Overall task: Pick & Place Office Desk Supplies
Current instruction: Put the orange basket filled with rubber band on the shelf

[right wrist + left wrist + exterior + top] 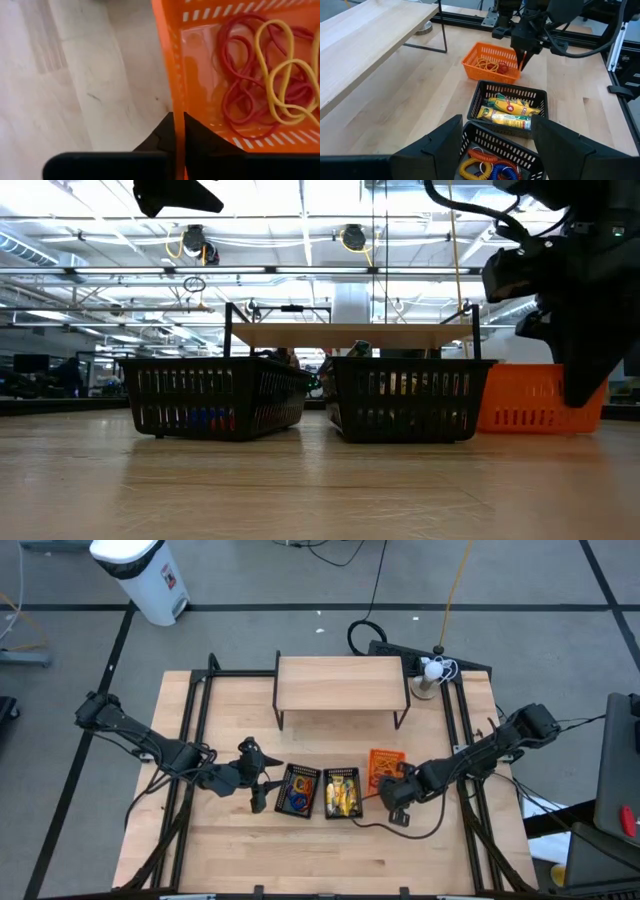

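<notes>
Even, bright indoor light — ceiling strips overhead, soft shadows below.

From above, the wooden table (300,840) is evenly lit, with only faint shadows under the arms. At table height the ceiling lights (300,220) glare white, and the black baskets (215,398) and the right arm (580,290) show as dark backlit shapes; the nearest tabletop is blurred. In the right wrist view the orange basket (200,75) looks slightly soft, its floor glossy — the pale wood beside it is washed out.

Orange basket (235,75) cut off by the right wrist view's edges.
</notes>
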Available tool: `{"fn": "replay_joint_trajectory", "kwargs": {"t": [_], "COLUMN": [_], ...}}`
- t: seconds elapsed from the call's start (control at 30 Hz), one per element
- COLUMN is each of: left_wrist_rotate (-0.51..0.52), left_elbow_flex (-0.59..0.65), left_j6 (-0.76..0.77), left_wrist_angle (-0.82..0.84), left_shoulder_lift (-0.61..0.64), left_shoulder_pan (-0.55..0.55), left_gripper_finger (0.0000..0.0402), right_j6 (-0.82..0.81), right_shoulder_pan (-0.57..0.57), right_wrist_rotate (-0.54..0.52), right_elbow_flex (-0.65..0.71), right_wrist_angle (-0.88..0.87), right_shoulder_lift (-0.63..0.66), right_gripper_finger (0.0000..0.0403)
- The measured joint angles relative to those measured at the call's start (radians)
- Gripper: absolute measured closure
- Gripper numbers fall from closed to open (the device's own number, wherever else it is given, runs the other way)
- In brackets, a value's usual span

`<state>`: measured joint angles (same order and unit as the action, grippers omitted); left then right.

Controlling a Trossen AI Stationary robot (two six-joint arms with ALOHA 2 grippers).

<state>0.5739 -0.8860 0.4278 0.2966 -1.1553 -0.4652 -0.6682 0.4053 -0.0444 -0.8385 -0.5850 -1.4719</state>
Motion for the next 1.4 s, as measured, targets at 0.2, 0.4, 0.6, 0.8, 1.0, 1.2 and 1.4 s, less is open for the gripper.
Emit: {"fn": "replay_joint_trajectory", "kwargs": {"t": [0.2,0.4,0.6,0.8,1.0,1.2,1.4], "left_wrist_rotate": [0.0,0.001,0.001,0.003,0.003,0.003,0.003], "left_elbow_flex": [0.0,0.0,0.0,0.0,0.0,0.0,0.0], "left_j6": [0.0,0.001,0.002,0.002,0.005,0.018,0.019], "left_wrist_angle": [0.008,0.008,0.015,0.015,0.014,0.013,0.013], "left_shoulder_lift": [0.0,0.0,0.0,0.0,0.0,0.0,0.0], "left_shoulder_pan": [0.0,0.0,0.0,0.0,0.0,0.0,0.0], "left_gripper_finger": [0.0165,0.0165,0.0165,0.0165,0.0165,0.0165,0.0165], "right_j6": [-0.023,-0.034,-0.03,-0.022,0.044,0.171,0.316], "right_shoulder_pan": [0.0,0.002,0.002,0.002,-0.012,-0.036,-0.067], "right_wrist_rotate": [-0.008,-0.061,-0.087,-0.087,-0.132,-0.227,-0.271], "right_elbow_flex": [0.0,0.0,0.0,-0.011,-0.122,-0.282,-0.401], "right_wrist_angle": [-0.091,-0.149,-0.18,-0.206,-0.294,-0.339,-0.331], "right_shoulder_lift": [0.058,0.18,0.259,0.272,0.268,0.268,0.268], "right_gripper_finger": [0.0402,0.0402,0.0402,0.0402,0.0402,0.0402,0.0402]}}
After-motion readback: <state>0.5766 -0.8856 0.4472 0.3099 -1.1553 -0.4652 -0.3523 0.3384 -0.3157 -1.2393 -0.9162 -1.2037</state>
